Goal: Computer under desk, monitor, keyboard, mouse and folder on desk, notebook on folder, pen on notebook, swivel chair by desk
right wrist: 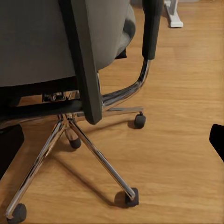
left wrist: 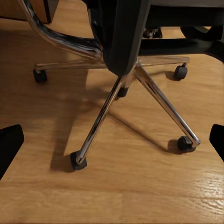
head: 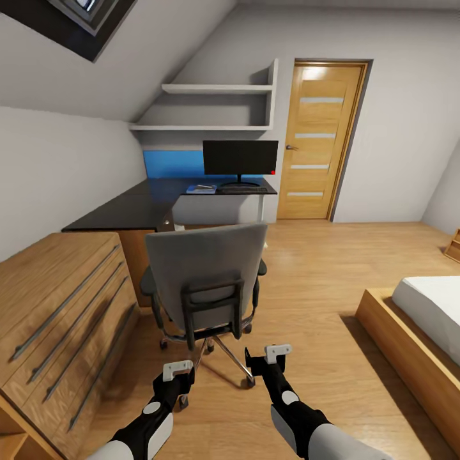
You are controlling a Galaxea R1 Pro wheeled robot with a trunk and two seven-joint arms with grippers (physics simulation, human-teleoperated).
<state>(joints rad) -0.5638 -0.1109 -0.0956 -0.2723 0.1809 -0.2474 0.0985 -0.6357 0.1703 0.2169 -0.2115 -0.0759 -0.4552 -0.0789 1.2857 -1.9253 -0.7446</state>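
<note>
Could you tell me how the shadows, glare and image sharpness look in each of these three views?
Head view: even light, wide-angle stretch at the edges, swivel chair sharp, soft sheen on the floor. Left wrist view: chrome star base throws a soft shadow, slightly soft render. Right wrist view: gleam on the chrome legs, small caster shadows.

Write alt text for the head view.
A grey swivel chair, back to the camera, stands before a black desk holding a monitor and keyboard. Both hands, left and right, hover open behind it.
</note>
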